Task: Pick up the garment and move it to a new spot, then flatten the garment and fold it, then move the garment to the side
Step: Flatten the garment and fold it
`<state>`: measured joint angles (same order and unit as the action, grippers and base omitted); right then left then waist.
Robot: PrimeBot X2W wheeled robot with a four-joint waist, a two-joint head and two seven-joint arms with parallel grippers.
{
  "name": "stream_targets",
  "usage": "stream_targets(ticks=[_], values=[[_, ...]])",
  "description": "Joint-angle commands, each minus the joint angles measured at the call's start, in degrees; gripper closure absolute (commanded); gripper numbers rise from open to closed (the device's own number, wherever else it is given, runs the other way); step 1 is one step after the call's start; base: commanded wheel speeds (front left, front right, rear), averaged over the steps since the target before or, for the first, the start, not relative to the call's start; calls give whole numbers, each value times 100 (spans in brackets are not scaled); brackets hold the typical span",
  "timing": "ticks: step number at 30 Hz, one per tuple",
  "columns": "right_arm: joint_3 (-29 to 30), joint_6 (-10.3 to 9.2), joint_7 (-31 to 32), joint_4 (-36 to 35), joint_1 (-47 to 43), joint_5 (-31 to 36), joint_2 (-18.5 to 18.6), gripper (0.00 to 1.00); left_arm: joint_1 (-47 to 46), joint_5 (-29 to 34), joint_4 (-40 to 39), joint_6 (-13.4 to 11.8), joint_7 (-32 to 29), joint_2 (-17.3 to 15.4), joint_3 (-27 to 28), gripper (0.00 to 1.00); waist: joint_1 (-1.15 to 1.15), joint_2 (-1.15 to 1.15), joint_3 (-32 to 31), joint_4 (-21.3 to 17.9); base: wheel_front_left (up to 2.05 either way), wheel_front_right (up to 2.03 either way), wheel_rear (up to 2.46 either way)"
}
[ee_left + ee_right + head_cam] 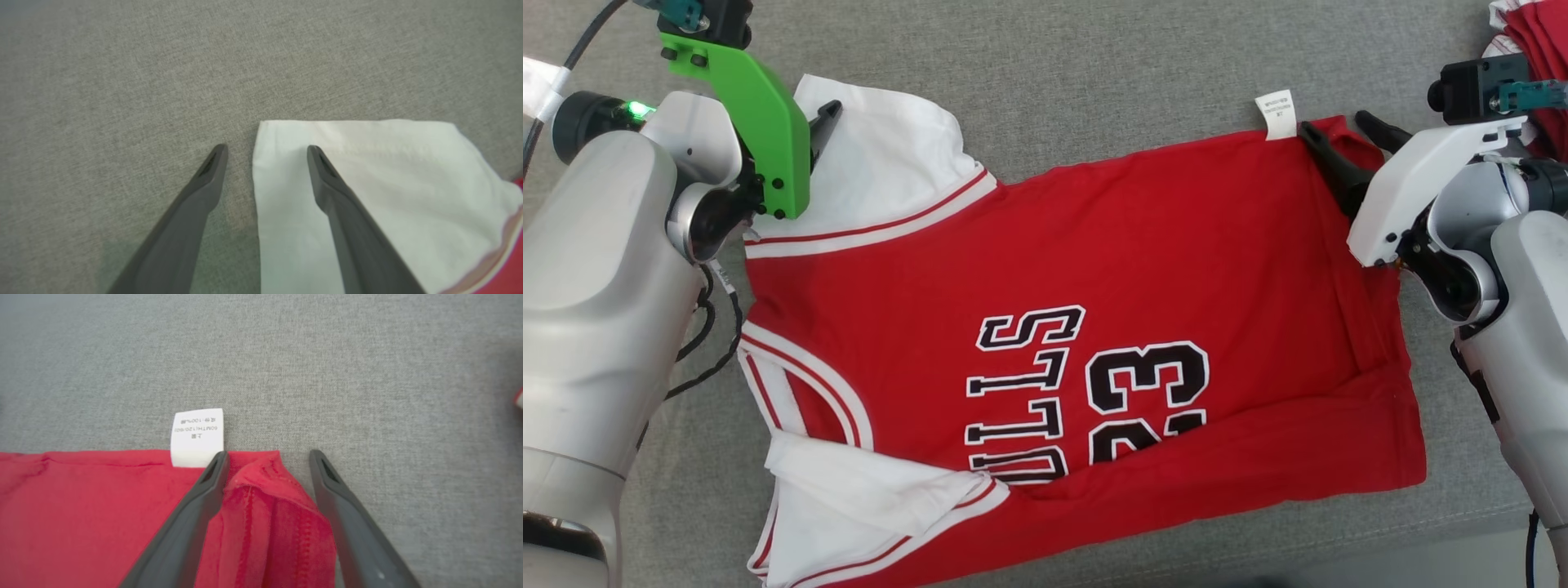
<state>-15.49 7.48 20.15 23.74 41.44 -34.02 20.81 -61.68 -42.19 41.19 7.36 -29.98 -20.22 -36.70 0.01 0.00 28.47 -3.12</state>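
Garment (1135,245), one, with one label (197,437), between left gripper (266,148) and right gripper (268,454) (two, both unclenched, empty)

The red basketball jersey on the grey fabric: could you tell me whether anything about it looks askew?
Yes. On the red jersey, the near white sleeve is crumpled, the hem corner by the right gripper is bunched, and a white care label pokes past the far edge.
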Motion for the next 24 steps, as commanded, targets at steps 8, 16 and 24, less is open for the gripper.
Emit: stream_targets(ticks=[8, 16, 24], values=[[-103, 2, -71, -240, 82, 35, 50, 8, -251, -278, 473, 15, 111, -185, -286, 0, -1, 0, 129, -146, 0, 0, 0], [-122, 2, -64, -286, -33, 36, 94, 100, -333, -558, 529, 15, 238, -224, -553, 100, -1, 0, 7, -109, 0, 0, 0], [131, 2, -200, -179, -144, 169, 58, 100, -403, -657, 692, 15, 680, -295, -731, 100, -1, 0, -232, -37, 0, 0, 0]])
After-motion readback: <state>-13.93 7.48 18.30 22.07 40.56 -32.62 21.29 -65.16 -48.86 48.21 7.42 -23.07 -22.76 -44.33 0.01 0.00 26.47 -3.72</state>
